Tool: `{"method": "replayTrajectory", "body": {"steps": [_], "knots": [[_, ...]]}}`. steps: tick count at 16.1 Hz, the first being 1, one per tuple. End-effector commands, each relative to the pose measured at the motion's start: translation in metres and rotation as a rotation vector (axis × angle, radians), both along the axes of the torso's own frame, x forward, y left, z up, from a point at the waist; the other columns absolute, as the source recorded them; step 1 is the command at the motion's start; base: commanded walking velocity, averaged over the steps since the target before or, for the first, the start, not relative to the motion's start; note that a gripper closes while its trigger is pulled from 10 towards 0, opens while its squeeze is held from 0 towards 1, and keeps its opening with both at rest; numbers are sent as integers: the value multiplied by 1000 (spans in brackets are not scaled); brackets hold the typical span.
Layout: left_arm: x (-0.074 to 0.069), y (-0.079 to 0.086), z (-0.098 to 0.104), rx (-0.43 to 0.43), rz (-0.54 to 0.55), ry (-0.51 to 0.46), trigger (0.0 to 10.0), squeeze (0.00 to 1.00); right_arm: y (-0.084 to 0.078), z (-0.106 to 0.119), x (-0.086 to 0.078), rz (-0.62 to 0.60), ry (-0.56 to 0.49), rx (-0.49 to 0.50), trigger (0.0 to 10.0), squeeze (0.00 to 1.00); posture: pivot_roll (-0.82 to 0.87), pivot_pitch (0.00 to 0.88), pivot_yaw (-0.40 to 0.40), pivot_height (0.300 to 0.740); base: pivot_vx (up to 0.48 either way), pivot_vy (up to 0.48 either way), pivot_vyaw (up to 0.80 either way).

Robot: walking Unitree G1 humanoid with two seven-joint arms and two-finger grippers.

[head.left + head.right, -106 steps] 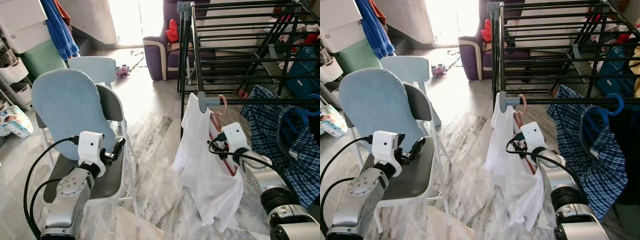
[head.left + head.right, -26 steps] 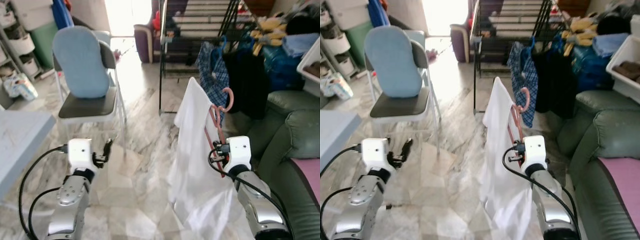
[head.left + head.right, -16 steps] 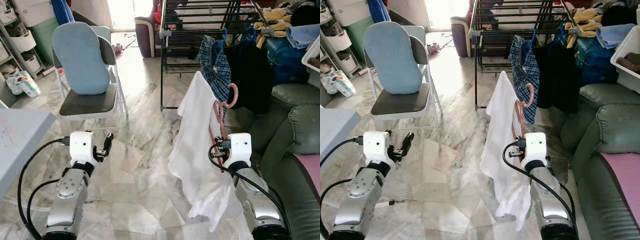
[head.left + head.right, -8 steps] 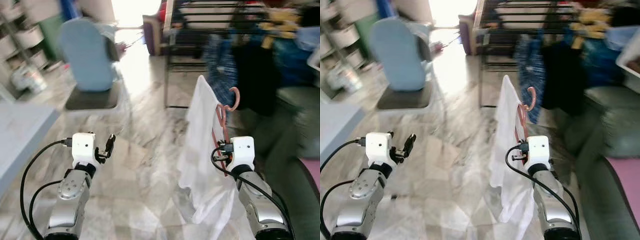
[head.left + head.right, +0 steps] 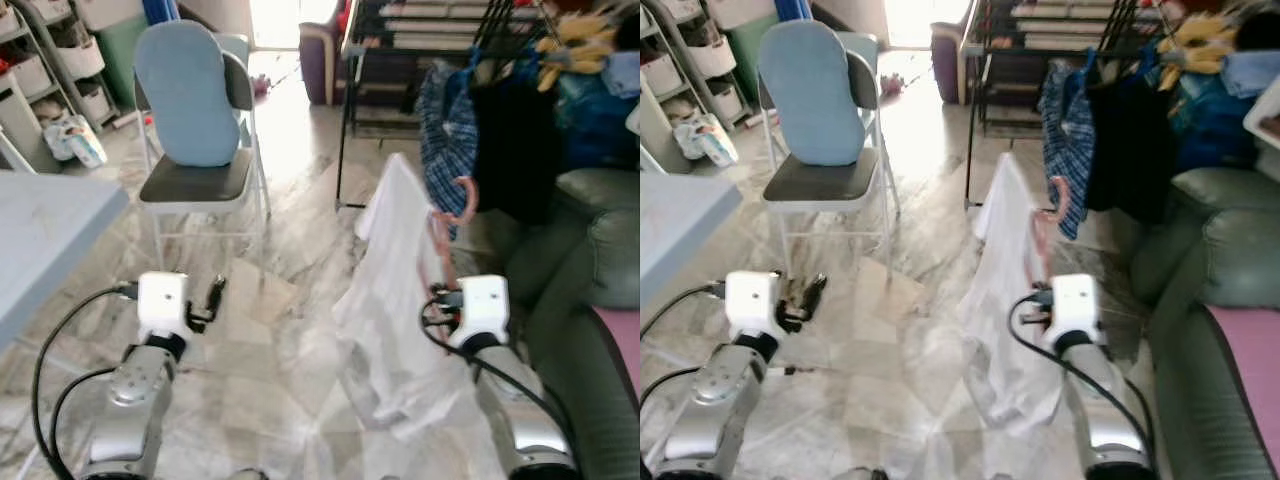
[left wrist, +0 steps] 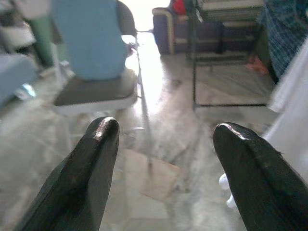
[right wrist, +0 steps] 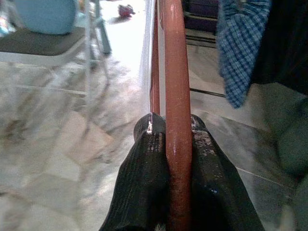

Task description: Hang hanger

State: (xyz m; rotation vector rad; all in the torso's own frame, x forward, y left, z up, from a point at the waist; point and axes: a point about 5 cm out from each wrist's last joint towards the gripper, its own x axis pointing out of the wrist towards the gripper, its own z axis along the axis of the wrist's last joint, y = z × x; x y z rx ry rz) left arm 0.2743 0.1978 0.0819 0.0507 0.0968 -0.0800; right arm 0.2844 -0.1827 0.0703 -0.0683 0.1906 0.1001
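The right gripper (image 7: 178, 139) is clamped tight on the reddish hanger (image 7: 174, 72), whose bar runs up between its two black fingers (image 7: 142, 173). The hanger's hook (image 5: 463, 200) rises above the gripper, and a white shirt (image 5: 395, 290) drapes from it on the side toward the left arm. Ahead of the gripper stands the black drying rack (image 5: 430, 30) with a checked shirt (image 5: 446, 130). The left gripper (image 6: 163, 144) is spread wide, holding nothing, facing a chair (image 6: 94, 72).
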Motion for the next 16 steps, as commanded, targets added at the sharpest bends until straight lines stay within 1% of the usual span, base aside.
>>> {"method": "replayTrajectory", "body": {"steps": [1, 2, 8, 9, 12, 16], "knots": [[0, -1, 1, -7, -4, -3, 10000, 0, -1, 15, 4, 1, -66, -6, 10000, 0, -152, 0, 42, 731, -251, 0, 0], [0, -1, 1, -7, -4, -3, 10000, 0, -2, 15, 4, 1, -66, -7, 10000, 0, -154, 0, 42, 731, -244, 0, 0], [1, -3, 1, -15, -1, -8, 10000, 0, -2, 16, 2, 1, -62, -10, 10000, 0, -158, 0, 42, 731, 0, 0, 0], [1, -3, 1, -30, -1, -8, 10000, 0, -2, 16, 2, 2, -62, -11, 10000, 0, -160, 0, 42, 731, 0, 0, 0], [2, -7, 2, -39, -10, -10, 10000, 0, -1, 16, 2, 11, -59, -17, 10000, 0, -160, 0, 42, 731, 0, 0, 0], [1, -4, -1, -40, 2, 3, 10000, 0, -1, 16, 1, 10, -53, -13, 10000, 0, -158, 0, 41, 731, 0, 0, 0]]}}
